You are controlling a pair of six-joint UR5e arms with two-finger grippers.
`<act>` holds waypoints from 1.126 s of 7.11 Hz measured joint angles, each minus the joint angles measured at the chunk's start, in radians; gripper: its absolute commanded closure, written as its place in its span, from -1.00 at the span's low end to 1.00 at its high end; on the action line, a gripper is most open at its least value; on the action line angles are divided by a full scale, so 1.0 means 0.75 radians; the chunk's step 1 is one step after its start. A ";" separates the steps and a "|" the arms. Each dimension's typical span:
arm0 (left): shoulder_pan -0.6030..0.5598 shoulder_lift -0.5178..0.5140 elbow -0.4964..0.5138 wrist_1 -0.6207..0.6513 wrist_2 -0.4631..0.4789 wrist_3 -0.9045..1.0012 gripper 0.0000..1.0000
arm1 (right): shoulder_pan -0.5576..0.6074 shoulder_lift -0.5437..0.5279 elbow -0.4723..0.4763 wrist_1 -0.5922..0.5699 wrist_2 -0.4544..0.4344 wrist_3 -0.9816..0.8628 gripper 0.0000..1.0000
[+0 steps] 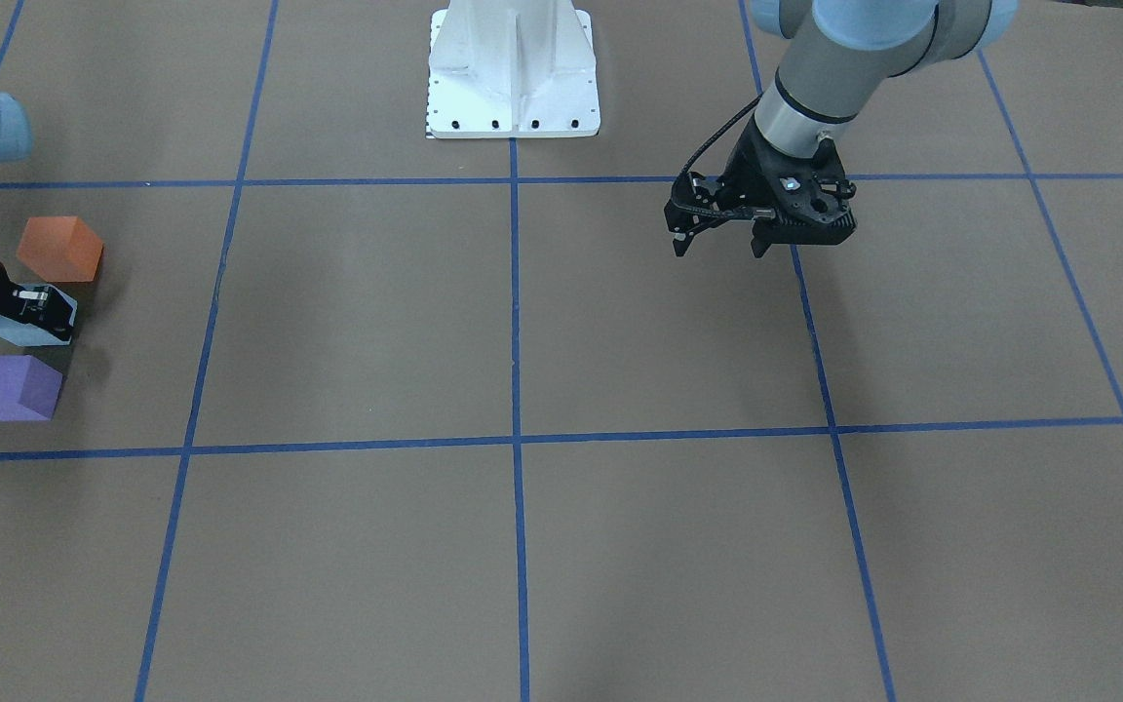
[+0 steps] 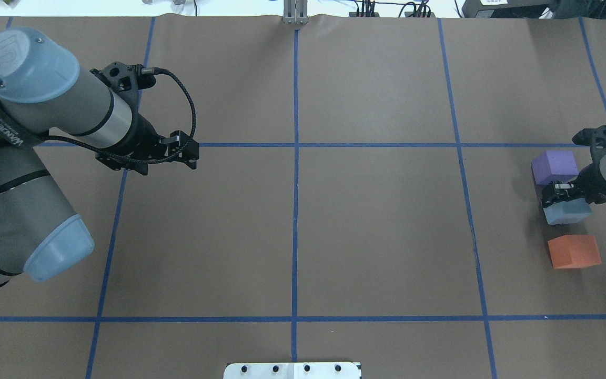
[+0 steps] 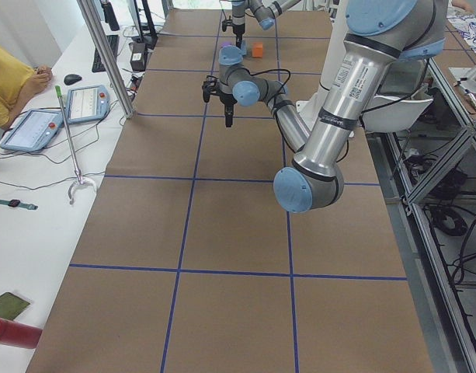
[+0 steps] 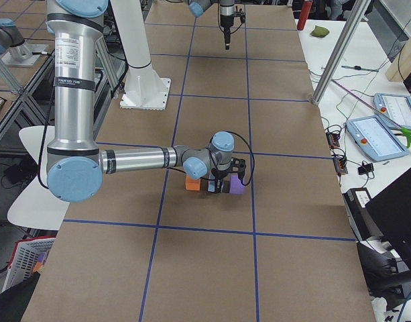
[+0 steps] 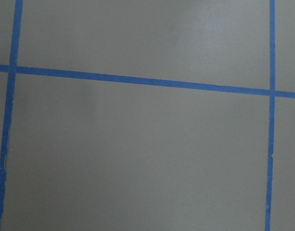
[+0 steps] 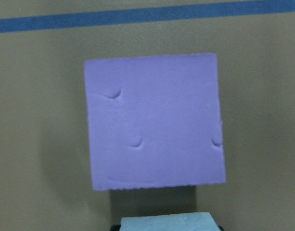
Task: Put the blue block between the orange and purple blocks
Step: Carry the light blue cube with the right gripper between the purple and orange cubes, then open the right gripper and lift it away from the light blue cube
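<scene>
The blue block [image 1: 20, 331] sits between the orange block [image 1: 59, 249] and the purple block [image 1: 13, 387], near the table's right end. My right gripper [image 1: 35, 312] is shut on the blue block [image 2: 568, 213], low at the table surface. The overhead view shows purple [image 2: 554, 166] on the far side and orange [image 2: 574, 251] on the near side. The right wrist view shows the purple block [image 6: 154, 120] from above, with the blue block's edge [image 6: 169, 224] at the bottom. My left gripper [image 1: 717, 244] is open and empty, hovering over bare table [image 2: 193, 155].
The robot's white base plate [image 1: 513, 107] stands at the middle of the robot's table edge. Blue tape lines [image 2: 295, 210] mark a grid on the brown table. Tablets and cables lie on a side bench [image 3: 59, 113] beyond the table's far edge.
</scene>
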 measured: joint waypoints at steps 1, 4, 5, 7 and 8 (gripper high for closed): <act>0.000 0.000 0.000 0.000 0.000 0.000 -1.00 | -0.007 0.001 0.001 0.000 -0.008 -0.003 0.52; 0.000 0.000 -0.001 0.000 0.000 -0.002 -1.00 | -0.009 0.002 0.002 0.006 -0.013 0.004 -1.00; 0.000 0.000 -0.001 0.000 0.000 -0.002 -1.00 | -0.007 0.002 0.002 0.018 -0.011 0.005 -1.00; 0.000 0.000 -0.002 0.001 0.000 -0.002 -1.00 | 0.006 -0.020 0.018 0.066 -0.004 0.002 -1.00; 0.000 0.000 -0.004 0.002 0.001 -0.002 -1.00 | 0.037 -0.057 0.038 0.103 0.004 -0.004 -1.00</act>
